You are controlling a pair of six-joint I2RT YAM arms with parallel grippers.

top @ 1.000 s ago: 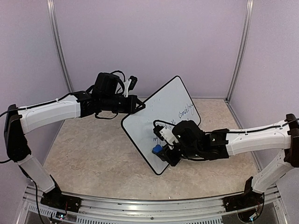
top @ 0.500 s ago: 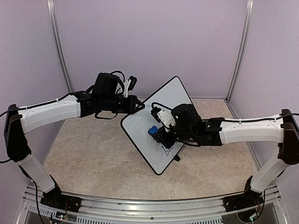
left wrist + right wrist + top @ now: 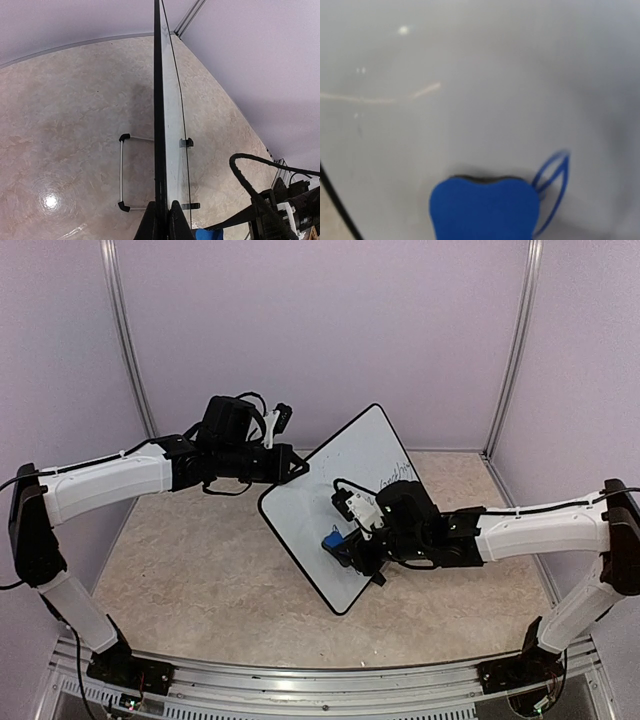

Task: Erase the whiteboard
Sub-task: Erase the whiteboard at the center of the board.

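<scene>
- The whiteboard [image 3: 345,465] is leaning tilted over the tabletop [image 3: 200,570], and the left hand [image 3: 298,468] is pinching its upper left rim, closed tight.
- The right hand [image 3: 345,545] is gripping a blue eraser [image 3: 331,539] and pressing it against the whiteboard's lower face, its blue cord looping out beside it.
- Pushing too hard is risking the whiteboard twisting out of that thin pinch; writing [image 3: 397,473] near its top right edge could get missed.
- No containers are showing anywhere around the whiteboard.
</scene>
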